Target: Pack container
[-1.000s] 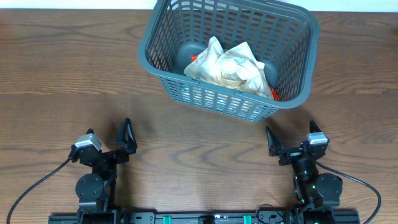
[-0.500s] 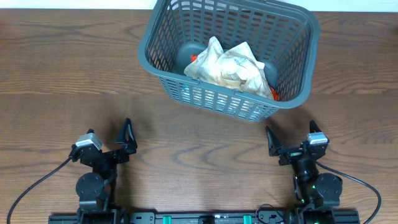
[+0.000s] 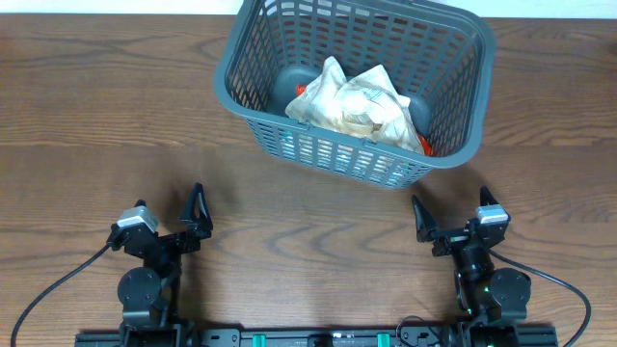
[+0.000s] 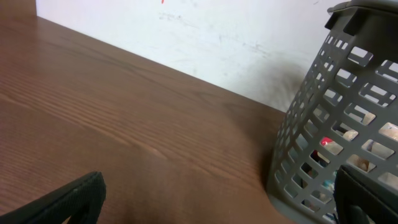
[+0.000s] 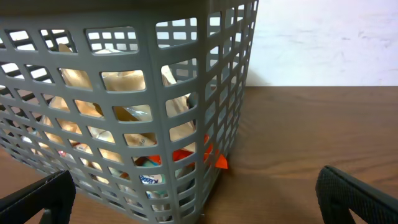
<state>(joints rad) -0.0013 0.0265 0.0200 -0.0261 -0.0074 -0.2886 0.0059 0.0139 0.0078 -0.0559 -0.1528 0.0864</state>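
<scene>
Left gripper (image 3: 170, 227) and right gripper (image 3: 453, 231) gaped empty at the desk's (image 3: 96, 116) near edge; the container (image 3: 337, 154) looked packed, so seemingly nothing left to grab.

No text can be read anywhere. Inside the large dark grey plastic lattice basket (image 5: 124, 14), low behind its near wall, a small white-and-blue packet scrap (image 5: 147, 179) carries dark lettering too small to make out. The crumpled beige paper-like packet (image 3: 362, 101) in the basket's middle shows faint brown printing, also illegible.
</scene>
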